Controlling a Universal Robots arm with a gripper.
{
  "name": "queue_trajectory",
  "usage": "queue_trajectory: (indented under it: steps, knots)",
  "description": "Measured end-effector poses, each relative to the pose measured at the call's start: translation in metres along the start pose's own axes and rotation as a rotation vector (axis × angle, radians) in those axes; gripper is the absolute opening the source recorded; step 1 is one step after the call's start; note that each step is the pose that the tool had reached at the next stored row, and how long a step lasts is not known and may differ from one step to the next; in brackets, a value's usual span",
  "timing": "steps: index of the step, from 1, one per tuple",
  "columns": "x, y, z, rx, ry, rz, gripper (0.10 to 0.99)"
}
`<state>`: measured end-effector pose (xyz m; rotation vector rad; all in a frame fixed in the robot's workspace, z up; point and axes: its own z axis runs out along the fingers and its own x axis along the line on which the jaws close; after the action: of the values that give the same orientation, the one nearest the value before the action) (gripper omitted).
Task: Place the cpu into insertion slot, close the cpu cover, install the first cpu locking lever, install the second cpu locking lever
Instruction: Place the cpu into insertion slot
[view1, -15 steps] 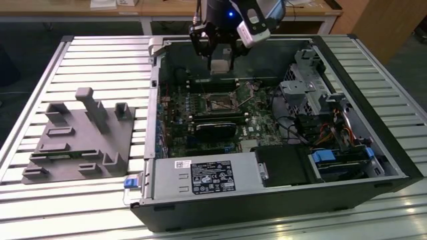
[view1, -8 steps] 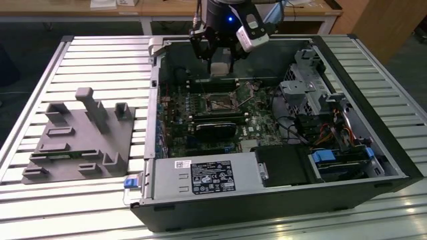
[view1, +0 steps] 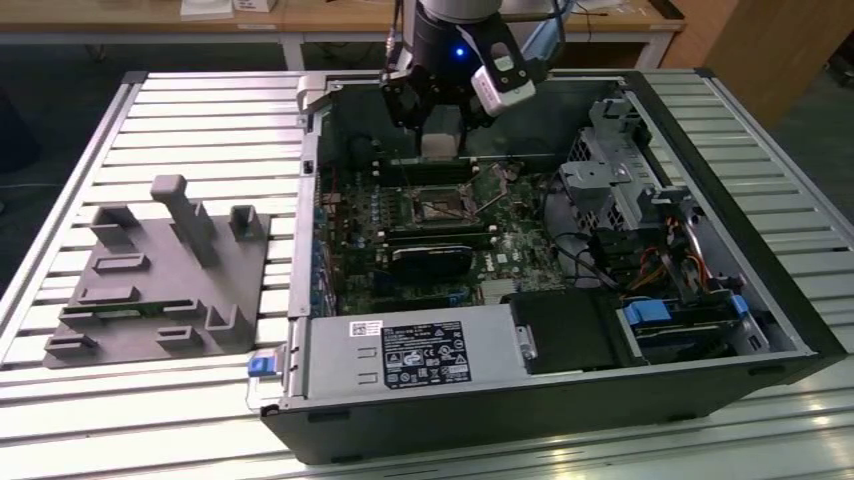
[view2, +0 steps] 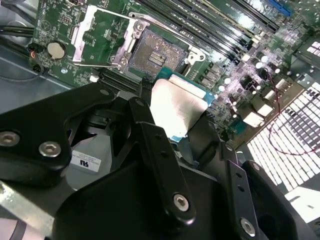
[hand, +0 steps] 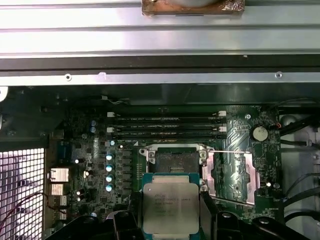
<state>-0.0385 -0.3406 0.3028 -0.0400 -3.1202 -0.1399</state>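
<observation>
between the fingers of the claw (hand: 171, 222) the cpu (hand: 171, 205) is gripped by two opposite edges, its dull metal top turned up toward the wrist and its flat face kept roughly level over the motherboard (hand: 90, 150). it is not seated: it is judged to be carried clear above the board and roughly over the insertion slot (hand: 176, 162). in the first wrist view the slot is seen just beyond the cpu's leading edge, between the cpu and the memory slots (hand: 165, 125), but the distance to be closed runs mainly from the claw straight down to the slot. the cpu is close to square, and its edges are read as roughly parallel with the slot's. the slot is uncovered, with the cpu cover (hand: 232, 172) folded back flat beside it, on the side away from the row of lit points. a thin wire locking lever (hand: 227, 151) is seen along the cover's edge, released.

in the exterior view the claw (view1: 441, 150) is hung from an arm (view1: 454, 40) that is brought straight down into the open computer case (view1: 747, 300), with the slot (view1: 438, 208) lying below the claw. the case is laid on its side on a slatted tabletop (view1: 200, 110).
</observation>
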Motion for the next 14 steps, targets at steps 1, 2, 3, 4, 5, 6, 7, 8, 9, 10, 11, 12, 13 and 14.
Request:
queue_trajectory:
  steps: [1, 2, 3, 4, 5, 6, 7, 8, 9, 10, 11, 12, 13, 14]
  knots:
    - [-0.0002, -0.0001, 0.0012, 0.000, 0.0000, 0.000, 0.541]
    - [-0.0004, -0.0002, 0.0023, 0.000, 0.0000, 0.000, 0.541]
    - [-0.0005, -0.0003, 0.0035, 0.000, 0.0000, 0.000, 0.541]
    - [-0.0007, -0.0004, 0.0046, 0.000, -0.0001, 0.000, 0.541]
    - [-0.0009, -0.0005, 0.0058, 0.000, -0.0001, 0.000, 0.541]
    - [-0.0010, -0.0006, 0.0070, 0.000, 0.0000, 0.000, 0.541]
    - [-0.0011, -0.0007, 0.0082, 0.000, -0.0001, 0.000, 0.541]
    - [-0.0012, -0.0008, 0.0093, 0.000, 0.0000, 0.000, 0.541]
    - [-0.0013, -0.0009, 0.0104, 0.000, 0.0000, 0.000, 0.541]
    - [-0.0014, -0.0010, 0.0113, 0.000, 0.0000, 0.000, 0.541]
    - [-0.0014, -0.0010, 0.0120, 0.000, 0.0000, 0.000, 0.541]
    - [-0.0014, -0.0011, 0.0126, 0.000, 0.0000, 0.000, 0.541]
    - [-0.0014, -0.0011, 0.0132, 0.000, 0.0000, 0.000, 0.541]
    - [-0.0014, -0.0012, 0.0134, 0.000, 0.0000, 0.000, 0.541]
